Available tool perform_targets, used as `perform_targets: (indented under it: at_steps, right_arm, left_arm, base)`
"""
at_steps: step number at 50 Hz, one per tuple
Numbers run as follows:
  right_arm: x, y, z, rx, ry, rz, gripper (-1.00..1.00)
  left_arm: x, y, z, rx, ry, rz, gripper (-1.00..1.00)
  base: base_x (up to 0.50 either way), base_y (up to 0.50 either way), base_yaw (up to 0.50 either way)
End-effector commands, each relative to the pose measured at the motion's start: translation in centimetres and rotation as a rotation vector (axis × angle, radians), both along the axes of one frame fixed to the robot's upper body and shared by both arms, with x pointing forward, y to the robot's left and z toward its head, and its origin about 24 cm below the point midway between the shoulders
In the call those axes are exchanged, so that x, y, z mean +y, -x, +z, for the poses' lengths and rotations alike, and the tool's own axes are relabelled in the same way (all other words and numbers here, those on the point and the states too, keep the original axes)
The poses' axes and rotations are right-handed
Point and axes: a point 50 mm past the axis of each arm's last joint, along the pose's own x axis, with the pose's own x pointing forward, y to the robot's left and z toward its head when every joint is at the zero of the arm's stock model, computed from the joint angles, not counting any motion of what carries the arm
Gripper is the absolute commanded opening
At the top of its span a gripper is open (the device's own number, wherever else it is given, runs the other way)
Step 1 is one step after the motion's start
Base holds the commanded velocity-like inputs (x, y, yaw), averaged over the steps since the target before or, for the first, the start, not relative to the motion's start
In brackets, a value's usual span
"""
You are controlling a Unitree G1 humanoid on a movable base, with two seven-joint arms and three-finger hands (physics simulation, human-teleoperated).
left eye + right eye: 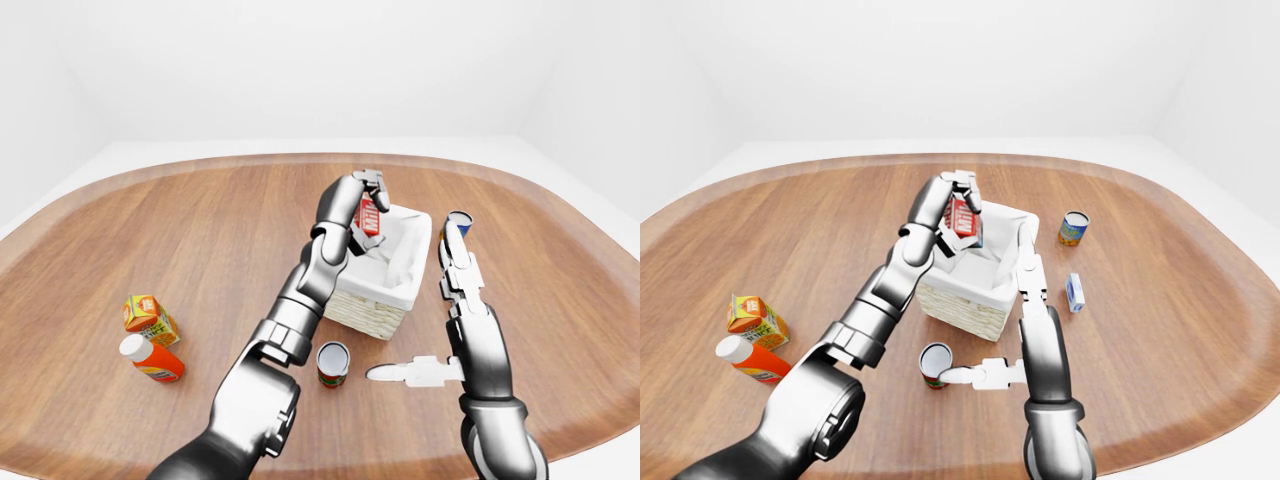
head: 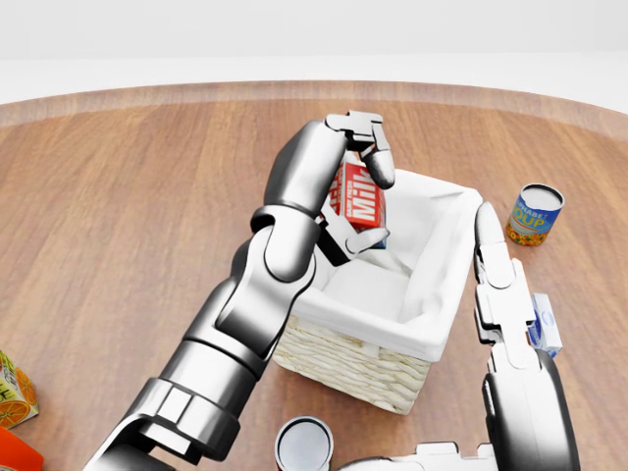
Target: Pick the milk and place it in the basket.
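The milk (image 2: 355,199), a red carton with white lettering, is tilted in the air above the top-left corner of the basket (image 2: 344,362). My left gripper (image 2: 373,202) is shut on the milk, fingers curled over its top and thumb under it. The basket is wicker with a white cloth liner, and I see nothing lying in it. My right gripper (image 2: 492,257) stands open just off the basket's right rim, fingers straight and thumb stretched out to the left below the basket. It holds nothing.
A soup can (image 2: 535,214) stands to the right of the basket, with a small blue-and-white box (image 2: 545,325) below it behind my right hand. An open can (image 2: 303,446) sits under the basket. An orange juice carton (image 1: 148,315) and a bottle (image 1: 150,359) lie far left.
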Motion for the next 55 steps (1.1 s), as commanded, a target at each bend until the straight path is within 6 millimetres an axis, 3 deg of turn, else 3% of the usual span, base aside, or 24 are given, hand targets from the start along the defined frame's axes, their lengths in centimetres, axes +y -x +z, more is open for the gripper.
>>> perform_targets:
  at_steps: [1,55]
  right_arm:
    - [0.0,0.0,0.0,0.002,0.001,0.000,1.00]
    - [0.1,0.2,0.0,0.004,0.002,0.012,1.00]
  left_arm:
    - [-0.6,-0.2,0.3,-0.010,-0.045,-0.040,-1.00]
    - [-1.0,-0.5,-3.1,0.114,-0.096,0.012,-1.00]
  base:
    - [0.00,0.00,0.00]
    - [0.00,0.00,0.00]
